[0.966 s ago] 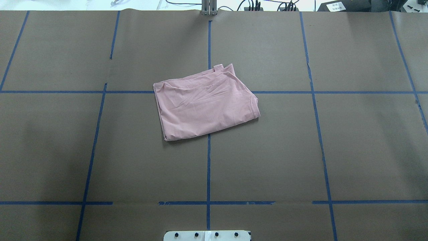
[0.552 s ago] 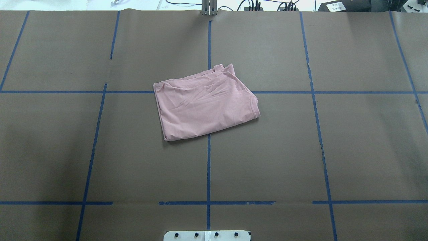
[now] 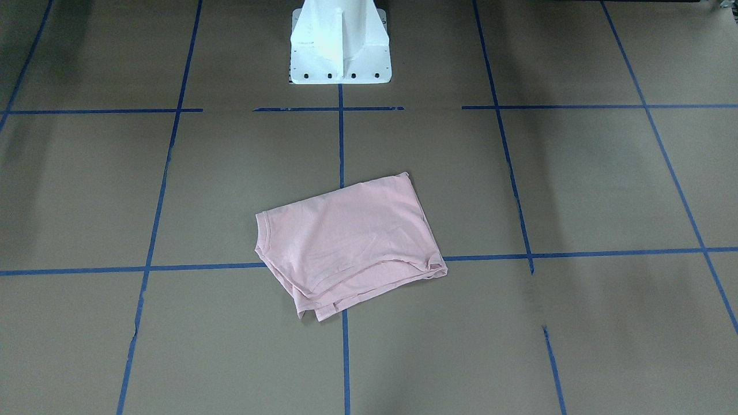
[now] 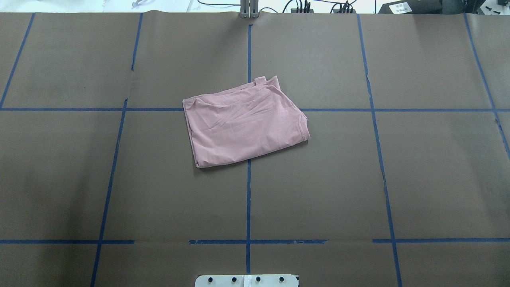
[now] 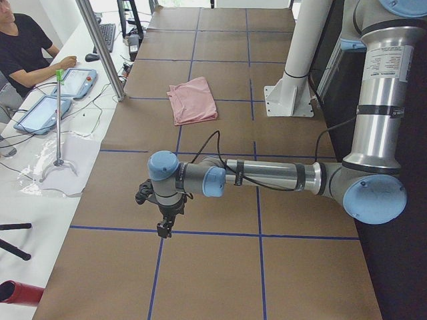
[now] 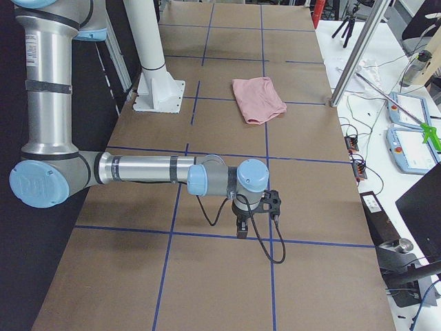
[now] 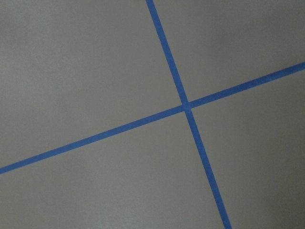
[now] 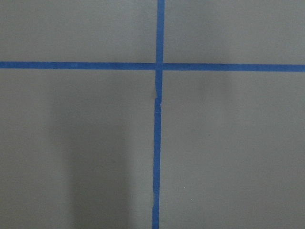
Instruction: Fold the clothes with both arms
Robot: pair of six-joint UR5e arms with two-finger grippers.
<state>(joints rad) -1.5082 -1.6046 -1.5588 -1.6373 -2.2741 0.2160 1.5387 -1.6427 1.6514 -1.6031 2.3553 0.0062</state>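
T-shirt (image 4: 245, 127) lies far from left fingers (image 5: 162, 230) and right fingers (image 6: 241, 229); cannot tell their state.

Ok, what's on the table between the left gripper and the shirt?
Nothing but brown table covering crossed by blue tape lines. The exterior left view shows that stretch bare from the left gripper to the pink T-shirt.

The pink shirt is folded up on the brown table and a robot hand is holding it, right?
Not quite. The pink shirt is folded up on the brown table, but no hand is holding it. The overhead view shows it lying there alone.
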